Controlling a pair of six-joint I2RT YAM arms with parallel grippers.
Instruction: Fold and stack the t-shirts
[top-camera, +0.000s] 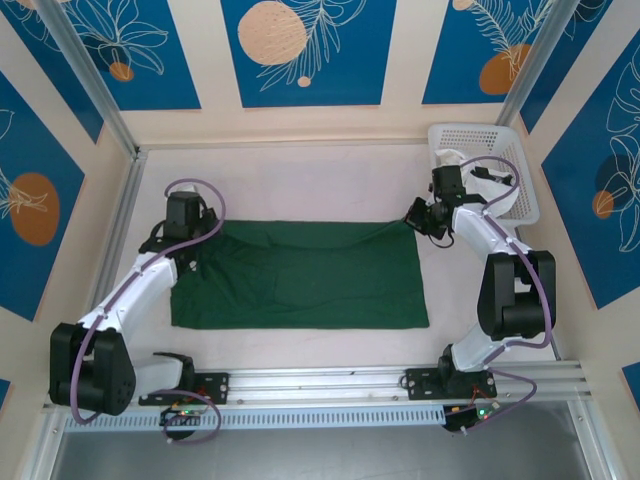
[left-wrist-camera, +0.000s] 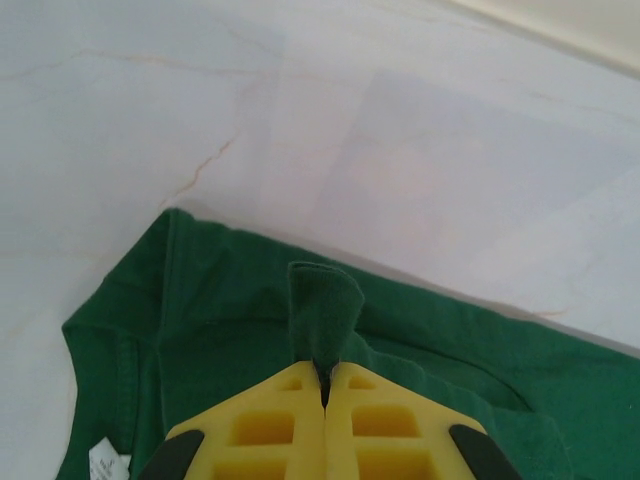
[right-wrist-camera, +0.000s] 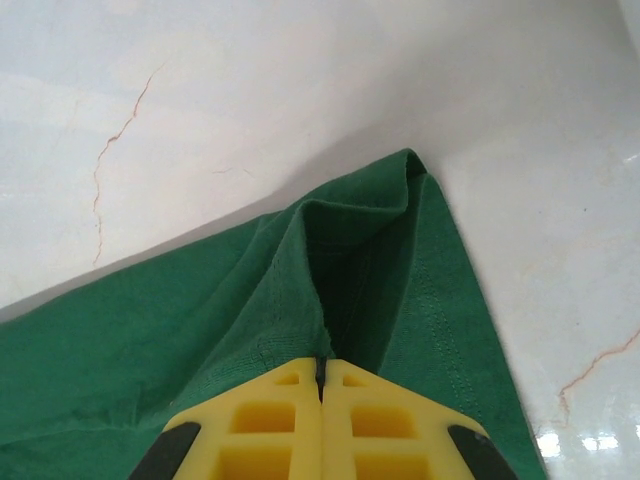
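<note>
A dark green t-shirt (top-camera: 300, 275) lies folded into a flat rectangle in the middle of the table. My left gripper (top-camera: 190, 258) is at its far left corner. In the left wrist view the yellow fingers (left-wrist-camera: 270, 430) are shut on a pinched-up tuft of the green cloth (left-wrist-camera: 322, 300), and a small white label (left-wrist-camera: 108, 462) shows at the lower left. My right gripper (top-camera: 415, 222) is at the far right corner. In the right wrist view that gripper (right-wrist-camera: 322, 368) is shut on a raised fold of the shirt (right-wrist-camera: 150, 350) just inside the corner (right-wrist-camera: 412, 165).
A white lattice basket (top-camera: 500, 140) stands at the back right, just behind the right arm, with something white inside that I cannot make out. The pale marbled tabletop (top-camera: 300, 180) is bare behind the shirt. An aluminium rail (top-camera: 320, 382) runs along the near edge.
</note>
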